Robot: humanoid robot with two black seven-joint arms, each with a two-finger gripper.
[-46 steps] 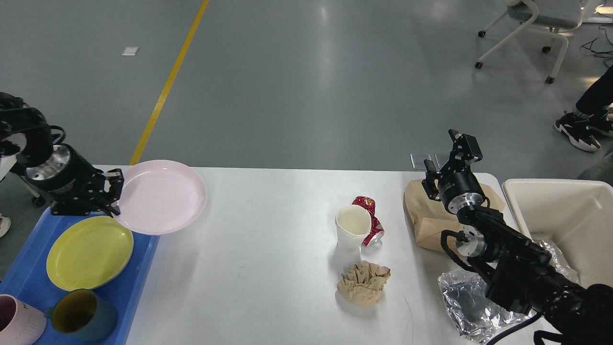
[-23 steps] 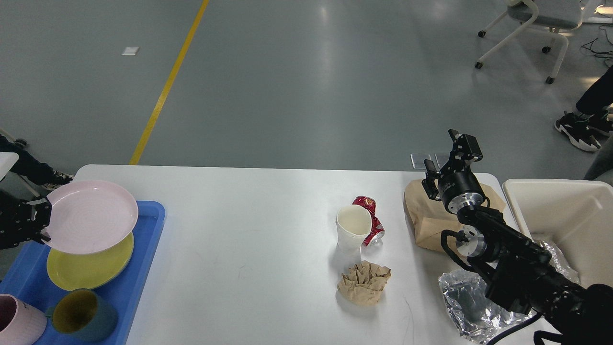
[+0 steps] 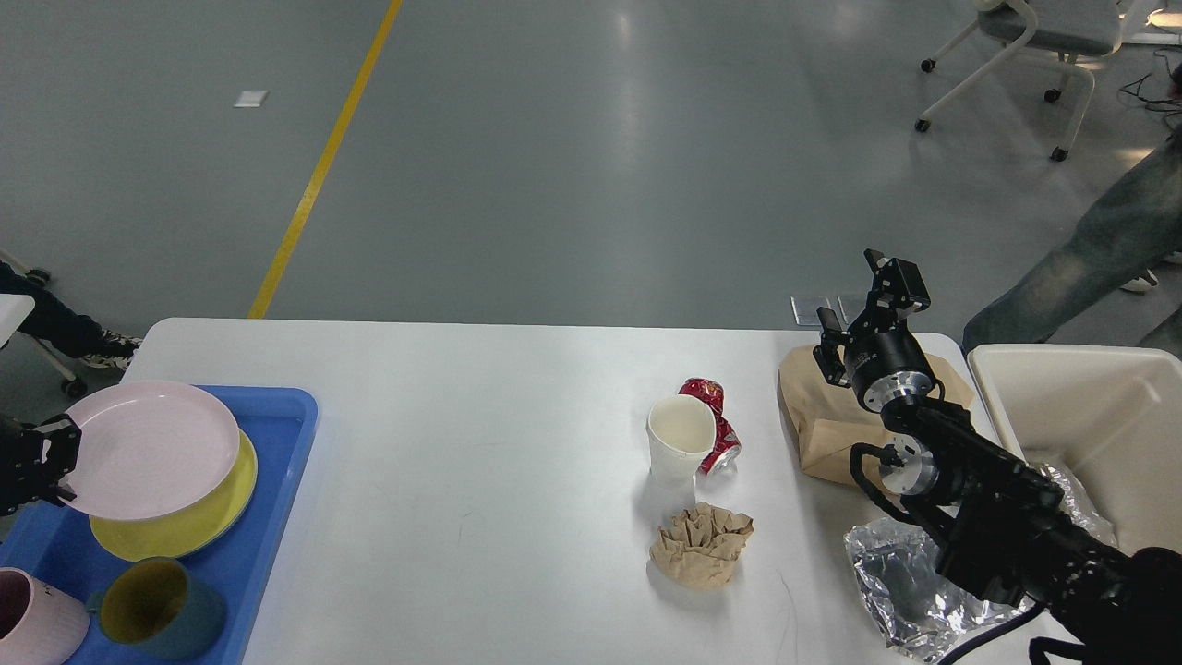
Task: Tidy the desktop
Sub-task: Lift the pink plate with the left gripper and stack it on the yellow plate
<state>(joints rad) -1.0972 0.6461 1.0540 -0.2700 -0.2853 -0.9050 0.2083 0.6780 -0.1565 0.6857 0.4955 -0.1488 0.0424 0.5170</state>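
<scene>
Across the middle of the view, the desktop, white, fills most of the lower frame. Cream bin off its right end, blue tray on its left end. Pink plate over a yellow plate in the tray, rim gripped by left gripper at the frame edge. Brown paper bag, foil sheet, crumpled brown paper, white cup touching a crushed red can. Right gripper raised above the bag, fingers apart, empty
</scene>
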